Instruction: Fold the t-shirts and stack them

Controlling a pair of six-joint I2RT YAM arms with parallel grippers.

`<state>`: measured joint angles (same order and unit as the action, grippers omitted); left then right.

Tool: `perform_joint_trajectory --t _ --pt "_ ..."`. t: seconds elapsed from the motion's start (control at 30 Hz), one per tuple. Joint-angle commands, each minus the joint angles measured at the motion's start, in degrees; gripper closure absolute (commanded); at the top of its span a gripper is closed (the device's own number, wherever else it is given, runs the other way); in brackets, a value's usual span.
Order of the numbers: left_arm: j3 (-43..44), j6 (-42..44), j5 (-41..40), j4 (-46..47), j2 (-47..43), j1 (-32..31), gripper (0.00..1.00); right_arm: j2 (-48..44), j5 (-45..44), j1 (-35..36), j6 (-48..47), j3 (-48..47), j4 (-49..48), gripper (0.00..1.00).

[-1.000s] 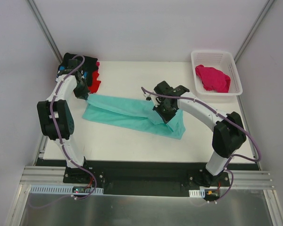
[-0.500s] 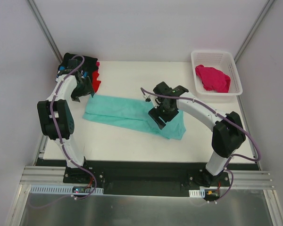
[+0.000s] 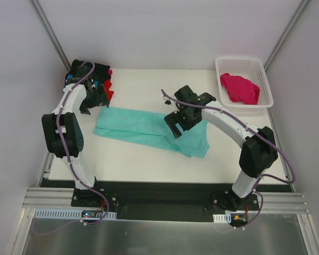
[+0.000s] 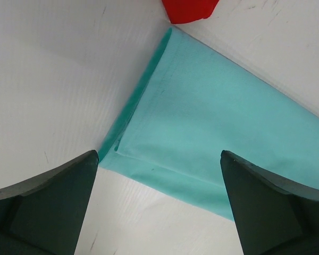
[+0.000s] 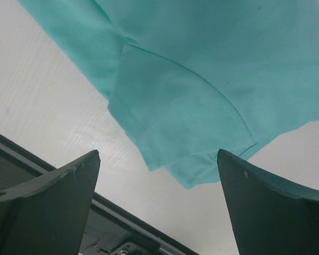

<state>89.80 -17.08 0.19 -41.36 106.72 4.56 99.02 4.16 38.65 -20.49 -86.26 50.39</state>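
Observation:
A mint-teal t-shirt (image 3: pixel 149 130) lies flat on the white table as a long folded strip, slanting from back left to front right. My left gripper (image 3: pixel 91 105) hovers open above its left end; the wrist view shows that corner (image 4: pixel 218 122) between my spread fingers (image 4: pixel 158 159), with nothing held. My right gripper (image 3: pixel 175 126) hangs open over the right end, where the sleeve (image 5: pixel 202 79) lies below the parted tips (image 5: pixel 158 156). A black t-shirt (image 3: pixel 98 69) on a red one (image 3: pixel 108 93) sits at the back left. A magenta-pink t-shirt (image 3: pixel 239 87) lies crumpled in the basket.
The white lattice basket (image 3: pixel 266 79) stands at the back right corner of the table (image 3: pixel 143 85). The table's dark front rail (image 5: pixel 127 223) shows just below the right gripper. A red shirt corner (image 4: pixel 189 9) lies close to the teal shirt's left end.
Both grippers went from shut on the teal shirt's ends to open, letting it go. The shirt has settled flat on the table.

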Motion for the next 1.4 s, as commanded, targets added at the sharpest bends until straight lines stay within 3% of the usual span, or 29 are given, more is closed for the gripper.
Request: perform_joint_trajectory --t 0.0,0.23,0.53,0.8,1.37 --pt "1.7 -1.2 2.5 -0.8 -3.2 -1.1 0.01 -1.9 4.0 -6.3 8.6 4.0 -6.6 0.05" --pt "-0.9 -4.7 3.8 1.1 -2.7 -4.5 0.01 0.2 2.2 -7.5 13.8 2.1 -7.0 0.04" --pt "-2.6 -7.8 12.3 3.9 2.2 -8.4 0.01 -2.0 12.3 -8.1 23.2 7.6 -10.2 0.02" --pt "-6.4 -8.4 12.2 5.8 4.6 -8.9 0.01 -5.9 26.1 -8.2 35.0 23.1 -28.7 0.02" --pt "-7.7 -6.3 7.9 6.0 2.6 -8.8 0.01 -6.8 21.6 -8.2 31.6 26.8 -24.5 0.01"
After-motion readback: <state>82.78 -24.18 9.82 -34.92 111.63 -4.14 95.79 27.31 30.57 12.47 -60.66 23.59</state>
